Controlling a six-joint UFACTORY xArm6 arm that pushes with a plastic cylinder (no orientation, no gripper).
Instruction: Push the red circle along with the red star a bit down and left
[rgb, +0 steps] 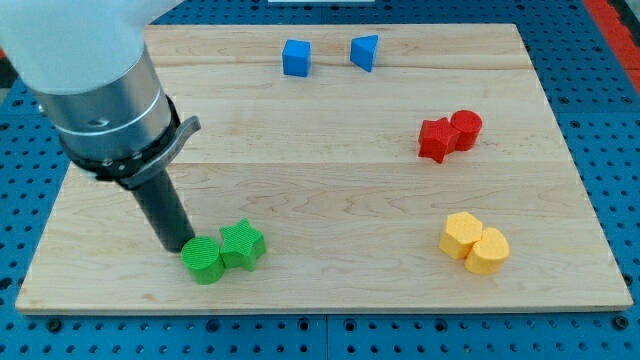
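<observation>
The red circle (467, 127) and the red star (437, 139) sit touching each other at the view's right, upper middle of the wooden board (330, 110), the star to the lower left of the circle. My tip (183, 247) is far from them at the view's lower left, right against the upper left side of a green circle (203, 260). A green star (242, 244) touches that green circle on its right.
A blue cube (296, 57) and a blue triangle-like block (365, 51) stand near the view's top centre. Two yellow blocks (474, 243) sit touching at the lower right. The arm's large grey body (100, 90) fills the upper left.
</observation>
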